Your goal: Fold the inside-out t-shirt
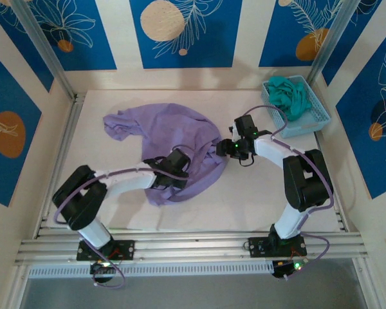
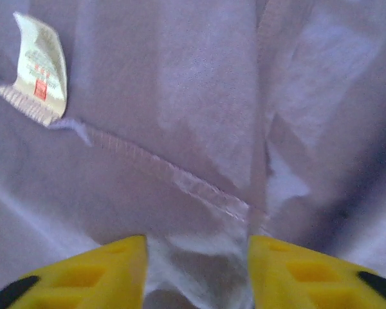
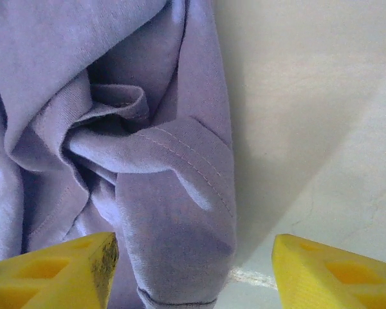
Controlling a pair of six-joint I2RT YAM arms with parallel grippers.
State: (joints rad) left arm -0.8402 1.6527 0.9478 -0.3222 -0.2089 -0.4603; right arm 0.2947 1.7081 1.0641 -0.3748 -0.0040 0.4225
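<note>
While the t-shirt lies crumpled on the table, left of centre, the left gripper sits low over its near part, fingers spread, with a stitched seam running between them and a white label up to the left. The right gripper hangs at the t-shirt's right edge, fingers wide apart over hem and bare table. Far right, a blue basket holds a teal garment.

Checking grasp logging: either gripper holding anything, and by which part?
Nothing held: left gripper open over a seam of the t-shirt; right gripper open over its hemmed edge.
</note>
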